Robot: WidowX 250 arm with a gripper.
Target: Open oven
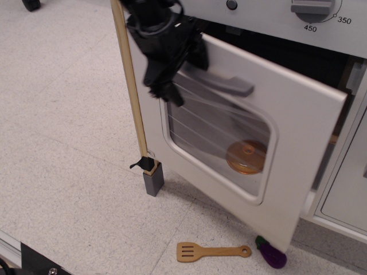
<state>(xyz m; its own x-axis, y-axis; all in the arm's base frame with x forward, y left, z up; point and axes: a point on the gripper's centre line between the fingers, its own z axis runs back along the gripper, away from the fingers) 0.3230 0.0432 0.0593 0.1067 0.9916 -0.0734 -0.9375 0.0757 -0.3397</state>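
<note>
The white toy oven's door (287, 149) stands partly open, swung outward at its right edge, with the dark interior (298, 57) showing above it. Its rounded window (212, 143) is crossed by thin lines, and an orange round object (246, 156) shows behind the glass. The grey bar handle (229, 86) runs across the top of the door. My black gripper (166, 93) is at the handle's left end, motion-blurred, with its fingers pointing down over the window's top left corner. The fingers are wide open at the handle's left end. Numbered dials (312, 8) sit above.
A wooden spatula (212, 251) and a purple toy eggplant (272, 255) lie on the floor under the door's lower edge. A wooden side post (131, 86) on a grey foot (153, 180) stands left of the oven. A plain white cabinet door (350, 189) is at the right.
</note>
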